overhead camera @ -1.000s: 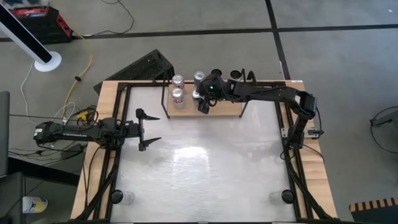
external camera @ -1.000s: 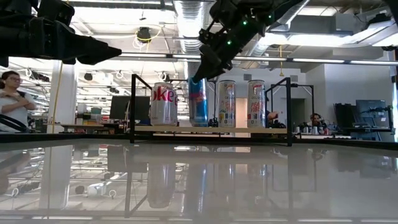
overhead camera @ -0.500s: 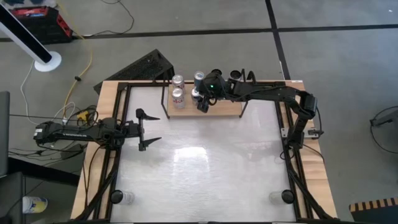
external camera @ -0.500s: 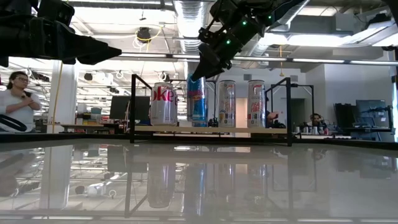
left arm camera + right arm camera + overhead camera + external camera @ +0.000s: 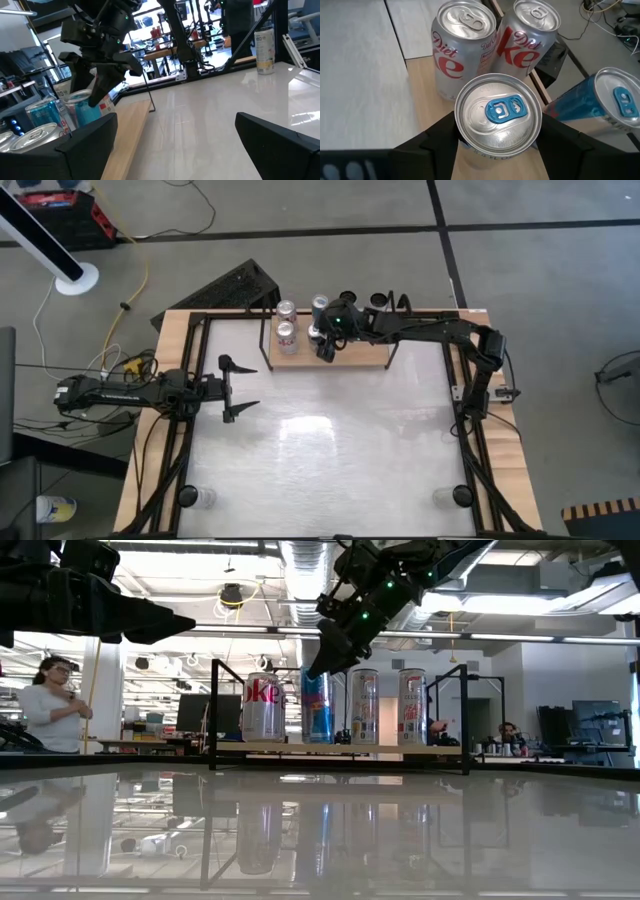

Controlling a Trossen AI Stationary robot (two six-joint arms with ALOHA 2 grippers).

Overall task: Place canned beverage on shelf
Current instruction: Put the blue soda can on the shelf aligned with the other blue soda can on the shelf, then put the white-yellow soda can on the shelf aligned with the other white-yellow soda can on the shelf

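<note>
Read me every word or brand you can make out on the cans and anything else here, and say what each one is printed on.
"Diet" above a cut-off "ke": silver can on the shelf.
"ke": the silver can beside it.
"oke", red horizontal letters: leftmost can in the low view.
Blue can in the right tool: no readable text.
Small print on the tall cans: too blurred to read.

Six upright cans (image 5: 363,706) on shelf (image 5: 340,748)

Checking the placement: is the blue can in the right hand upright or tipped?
Upright. The slim blue can stands vertical on the light-wood shelf, bottom on the board, and the right hand grips its sides.
</note>
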